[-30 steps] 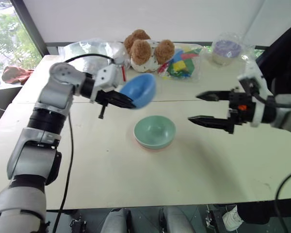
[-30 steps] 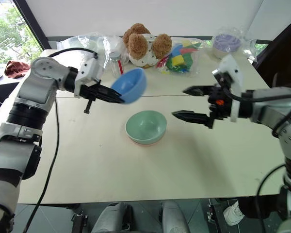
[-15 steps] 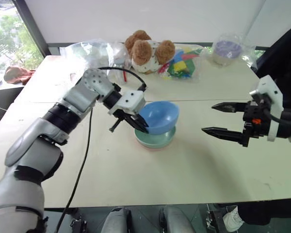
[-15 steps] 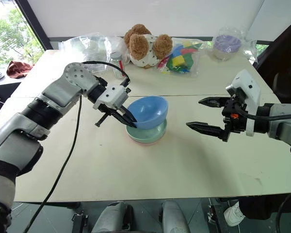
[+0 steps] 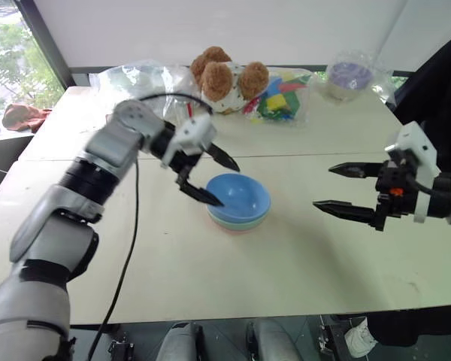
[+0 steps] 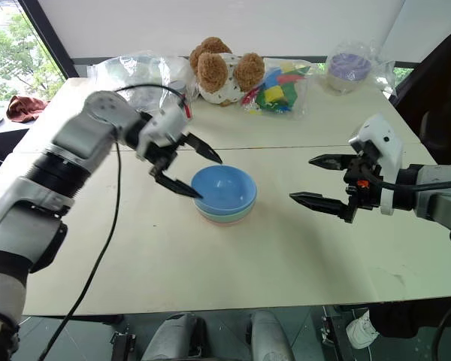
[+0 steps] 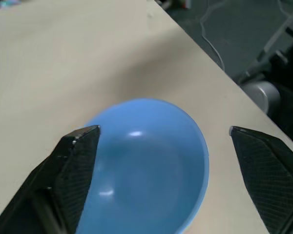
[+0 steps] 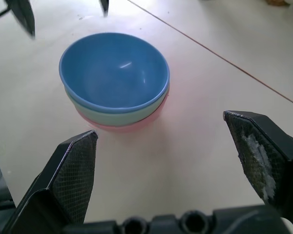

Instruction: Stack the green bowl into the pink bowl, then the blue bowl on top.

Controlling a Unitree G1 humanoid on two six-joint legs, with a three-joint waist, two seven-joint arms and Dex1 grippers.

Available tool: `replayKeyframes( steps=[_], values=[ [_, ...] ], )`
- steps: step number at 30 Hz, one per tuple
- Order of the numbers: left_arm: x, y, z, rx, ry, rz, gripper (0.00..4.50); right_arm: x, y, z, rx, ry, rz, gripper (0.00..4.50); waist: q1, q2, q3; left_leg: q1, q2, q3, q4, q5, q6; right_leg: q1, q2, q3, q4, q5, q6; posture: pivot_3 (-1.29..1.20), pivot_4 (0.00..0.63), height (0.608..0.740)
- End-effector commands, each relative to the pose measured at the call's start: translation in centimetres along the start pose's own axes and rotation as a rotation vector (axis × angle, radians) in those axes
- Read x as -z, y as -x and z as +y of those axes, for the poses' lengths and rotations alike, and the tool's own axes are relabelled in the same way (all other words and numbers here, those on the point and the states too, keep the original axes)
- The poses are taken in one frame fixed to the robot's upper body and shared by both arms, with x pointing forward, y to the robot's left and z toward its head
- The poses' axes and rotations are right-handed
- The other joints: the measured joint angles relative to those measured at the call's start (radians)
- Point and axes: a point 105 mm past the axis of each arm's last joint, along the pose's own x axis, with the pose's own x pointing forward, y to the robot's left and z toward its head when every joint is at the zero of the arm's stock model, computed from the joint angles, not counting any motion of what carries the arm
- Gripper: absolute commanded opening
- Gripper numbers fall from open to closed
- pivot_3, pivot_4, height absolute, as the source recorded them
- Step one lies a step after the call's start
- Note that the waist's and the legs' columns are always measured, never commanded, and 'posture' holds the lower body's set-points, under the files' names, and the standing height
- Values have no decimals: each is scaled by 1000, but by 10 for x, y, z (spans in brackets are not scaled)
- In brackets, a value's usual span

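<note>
Blue bowl (image 6: pixel 224 189) sits nested on the green bowl (image 8: pixel 118 115), which sits in the pink bowl (image 8: pixel 129 127); the stack is mid-bench, well clear of every edge. Left end effector (image 6: pixel 198 177) wide, empty, beside the blue rim. Right end effector (image 6: pixel 313 180) wide, empty, well apart. Judged: stacking done, release step. Next: lift left arm clear without nudging the stack.

A brown teddy bear (image 5: pixel 227 77) sits at the table's (image 5: pixel 301 263) far edge. Right of it lies a clear bag of coloured blocks (image 5: pixel 282 96), farther right a wrapped purple bowl (image 5: pixel 349 75). Crumpled plastic (image 5: pixel 139 75) lies at the bear's left.
</note>
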Motion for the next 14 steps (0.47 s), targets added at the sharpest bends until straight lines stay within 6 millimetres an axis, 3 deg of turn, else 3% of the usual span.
replayKeyframes(
  steps=[1,8,14],
  values=[
    [-22,37,-5,-116,-6,-38,4470,-4,2,-1,-6,49,4,4500,-2,0,0,0,0,0,0,0,0,0,0,0,0,0,0,0,150,740],
    [-7,79,-36,-399,185,-90,4470,-3,-7,1,-68,78,11,4500,1,0,0,1,1,0,1,0,0,1,-2,0,1,0,0,0,150,740],
    [26,81,-73,-555,343,-61,4470,-1,-16,1,-112,89,13,4500,3,0,0,1,1,0,0,0,-1,1,-4,0,0,0,0,0,150,740]
  ],
)
